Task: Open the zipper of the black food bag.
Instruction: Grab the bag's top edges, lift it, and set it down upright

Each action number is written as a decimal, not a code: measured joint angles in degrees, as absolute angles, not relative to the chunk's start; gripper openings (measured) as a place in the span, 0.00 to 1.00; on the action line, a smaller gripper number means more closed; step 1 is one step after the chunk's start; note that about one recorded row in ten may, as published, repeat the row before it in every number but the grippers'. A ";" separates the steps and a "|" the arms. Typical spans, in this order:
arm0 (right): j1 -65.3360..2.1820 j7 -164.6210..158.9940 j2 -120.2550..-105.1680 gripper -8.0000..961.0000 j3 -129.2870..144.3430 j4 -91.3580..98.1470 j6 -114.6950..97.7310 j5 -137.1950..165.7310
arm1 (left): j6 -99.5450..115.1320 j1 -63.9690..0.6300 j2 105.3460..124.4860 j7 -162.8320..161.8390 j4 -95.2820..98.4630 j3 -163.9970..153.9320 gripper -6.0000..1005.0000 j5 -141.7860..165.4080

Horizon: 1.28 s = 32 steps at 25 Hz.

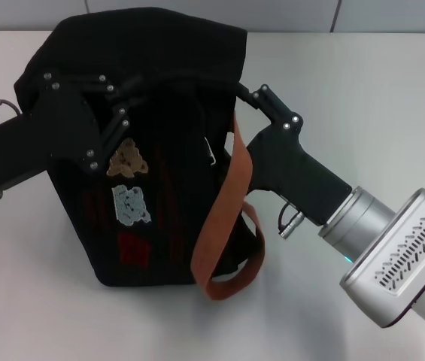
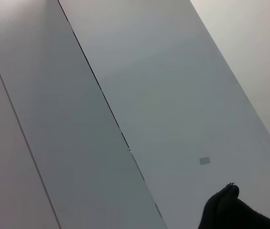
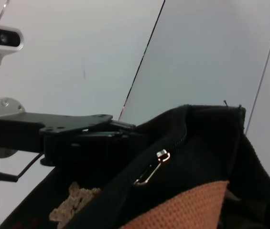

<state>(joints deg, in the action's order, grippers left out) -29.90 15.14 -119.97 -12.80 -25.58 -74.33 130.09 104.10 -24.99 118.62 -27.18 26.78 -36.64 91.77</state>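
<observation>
Overhead, the black food bag (image 1: 152, 150) stands on the bench (image 1: 362, 98); the left hand (image 1: 118, 101) pinches its upper front, while the right hand (image 1: 246, 92) meets its rim, grip unclear. Right wrist: the zipper (image 3: 173, 145) pull hangs nearer than the left hand.

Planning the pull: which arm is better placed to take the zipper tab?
Right, probably. The right gripper sits at the bag's right rim, nearest the silver pull tab. The left gripper pinches the bag's upper front, bracing it.
</observation>
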 joint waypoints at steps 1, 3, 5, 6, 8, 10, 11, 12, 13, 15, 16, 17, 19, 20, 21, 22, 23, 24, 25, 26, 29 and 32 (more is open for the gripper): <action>-30.04 15.14 -119.97 0.87 -12.89 -25.58 -74.30 130.02 | 104.13 -25.05 118.60 -27.15 26.65 -36.64 0.08 91.77; -30.25 15.12 -119.97 0.87 -13.44 -25.49 -74.11 129.95 | 104.20 -25.06 118.59 -27.15 26.60 -36.64 0.08 91.79; -30.34 15.12 -119.97 0.87 -14.21 -25.44 -73.78 129.92 | 104.35 -25.06 118.58 -27.15 26.50 -36.65 0.08 91.87; -30.36 15.14 -119.97 0.87 -14.55 -25.42 -73.59 129.91 | 104.41 -25.06 118.58 -27.14 26.36 -36.65 0.08 91.91; -30.38 15.30 -119.97 0.87 -15.12 -25.36 -73.23 129.90 | 104.52 -25.05 118.56 -27.07 26.14 -36.65 0.08 91.92; -30.39 15.54 -119.97 0.87 -15.71 -25.31 -72.96 129.90 | 104.57 -25.04 118.56 -26.93 26.08 -36.65 0.08 91.95; -30.40 15.57 -119.97 0.87 -16.03 -25.26 -72.94 129.89 | 104.60 -25.01 118.56 -26.82 26.03 -36.65 0.08 91.97; -30.41 15.59 -119.97 0.87 -16.30 -25.18 -72.94 129.87 | 104.63 -25.00 118.56 -26.67 25.96 -36.65 0.08 92.02; -30.41 15.60 -119.97 0.87 -16.45 -25.08 -72.94 129.86 | 104.68 -25.00 118.56 -26.56 25.87 -36.66 0.08 92.09; -30.41 15.66 -119.97 0.87 -16.63 -24.97 -72.94 129.85 | 104.72 -24.98 118.56 -26.44 25.66 -36.65 0.08 92.08; -30.41 15.73 -119.97 0.87 -16.62 -24.85 -72.93 129.85 | 104.75 -24.97 118.56 -26.44 25.54 -36.65 0.08 92.08; -30.41 15.87 -119.97 0.87 -16.60 -24.75 -72.94 129.86 | 104.77 -24.97 118.56 -26.44 25.41 -36.65 0.08 92.08; -30.37 16.22 -119.97 0.87 -16.47 -24.52 -72.94 129.86 | 104.80 -24.96 118.56 -26.44 25.31 -36.65 0.08 92.05; -30.32 16.39 -119.97 0.87 -16.40 -24.42 -72.94 129.86 | 104.82 -24.96 118.56 -26.44 25.31 -36.65 0.08 92.03; -30.26 16.50 -119.97 0.87 -16.34 -24.37 -72.94 129.86 | 104.83 -24.96 118.56 -26.44 25.31 -36.65 0.08 92.00; -30.19 16.52 -119.97 0.87 -16.24 -24.32 -72.94 129.91 | 104.85 -24.96 118.56 -26.44 25.31 -36.65 0.08 91.98; -30.13 16.52 -119.97 0.87 -16.16 -24.28 -72.96 129.98 | 104.86 -24.96 118.56 -26.44 25.31 -36.65 0.08 91.97; -30.10 16.53 -119.97 0.87 -16.08 -24.27 -73.02 130.03 | 104.86 -24.96 118.56 -26.44 25.31 -36.65 0.08 91.97; -30.05 16.53 -119.97 0.87 -16.00 -24.26 -73.13 130.05 | 104.86 -24.96 118.56 -26.44 25.31 -36.65 0.08 91.99; -29.99 16.54 -119.97 0.87 -15.95 -24.26 -73.28 130.06 | 104.85 -24.96 118.56 -26.44 25.31 -36.65 0.08 92.01; -29.75 16.61 -119.97 0.87 -15.92 -24.27 -73.64 130.08 | 104.74 -24.96 118.56 -26.44 25.31 -36.65 0.08 92.03; -29.62 16.66 -119.97 0.87 -15.90 -24.40 -73.77 130.10 | 104.62 -24.96 118.56 -26.43 25.31 -36.65 0.08 92.05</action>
<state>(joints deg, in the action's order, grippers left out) -29.62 16.66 -119.97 -15.90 -24.40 -73.77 130.10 104.62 -24.96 118.56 -26.43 25.31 -36.65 92.05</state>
